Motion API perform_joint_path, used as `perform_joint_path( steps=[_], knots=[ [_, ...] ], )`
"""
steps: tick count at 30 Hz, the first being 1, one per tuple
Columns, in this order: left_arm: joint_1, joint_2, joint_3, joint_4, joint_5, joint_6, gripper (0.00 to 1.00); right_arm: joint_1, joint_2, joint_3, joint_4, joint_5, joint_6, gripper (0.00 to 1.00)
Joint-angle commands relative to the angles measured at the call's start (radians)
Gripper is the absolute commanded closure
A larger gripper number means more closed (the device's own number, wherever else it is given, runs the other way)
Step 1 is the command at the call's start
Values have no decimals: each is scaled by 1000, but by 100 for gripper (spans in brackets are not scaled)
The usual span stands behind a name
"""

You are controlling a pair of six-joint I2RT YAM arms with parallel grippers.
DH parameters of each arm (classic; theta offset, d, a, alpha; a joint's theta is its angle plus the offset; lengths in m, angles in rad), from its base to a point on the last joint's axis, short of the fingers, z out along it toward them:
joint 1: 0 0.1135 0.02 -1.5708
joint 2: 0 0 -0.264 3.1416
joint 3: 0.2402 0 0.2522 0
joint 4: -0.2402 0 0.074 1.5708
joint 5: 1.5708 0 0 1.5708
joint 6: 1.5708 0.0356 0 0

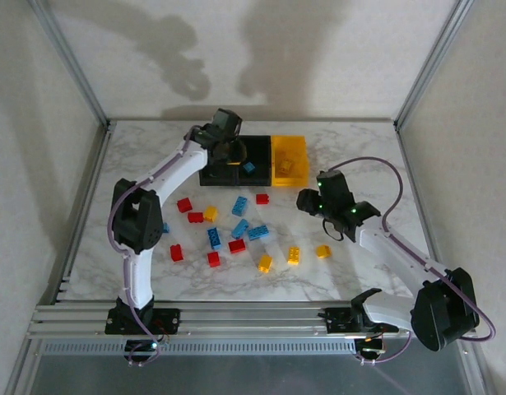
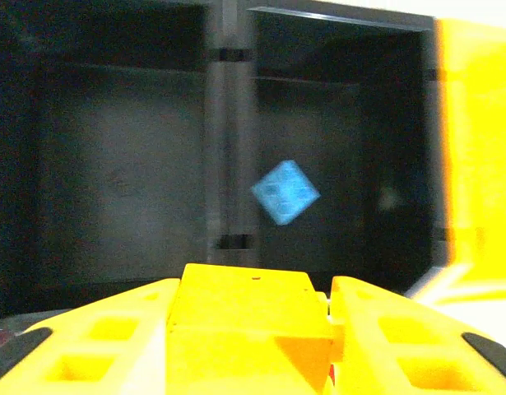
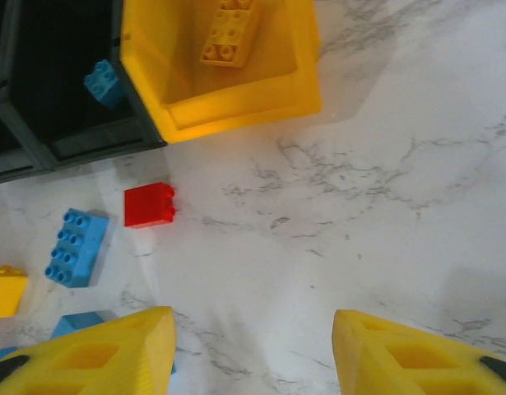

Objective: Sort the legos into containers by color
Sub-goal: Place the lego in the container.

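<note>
Nearby, loose legos (image 1: 239,206) litter the marble table (image 1: 364,144) before the containers (image 1: 289,141).

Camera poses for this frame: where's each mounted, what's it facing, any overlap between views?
Top external: above and behind the bases, looking down on the table; left arm and right arm show.
Left wrist: on the left arm, facing into the black bins; left gripper shut on a yellow brick.
Right wrist: looking down at the table beside the yellow bin; right gripper open, empty.
Shared by all three: the blue brick.
</note>
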Motion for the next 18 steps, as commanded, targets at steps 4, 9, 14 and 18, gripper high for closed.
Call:
perform_joint_path(
  steps=[4, 9, 14, 18],
  knots=[
    [-99, 65, 123, 103, 51, -92, 62, -42, -64, -60, 27, -52, 54, 45],
    [-165, 162, 233, 177, 49, -122, 62, -45, -117, -120, 40, -60, 67, 45],
    [-225, 331, 445, 145, 31, -131, 61, -48, -185, -179, 57, -74, 76, 44],
    [-251, 414, 521, 173, 11, -154, 61, -51, -245, -210, 48, -81, 75, 45]
  ],
)
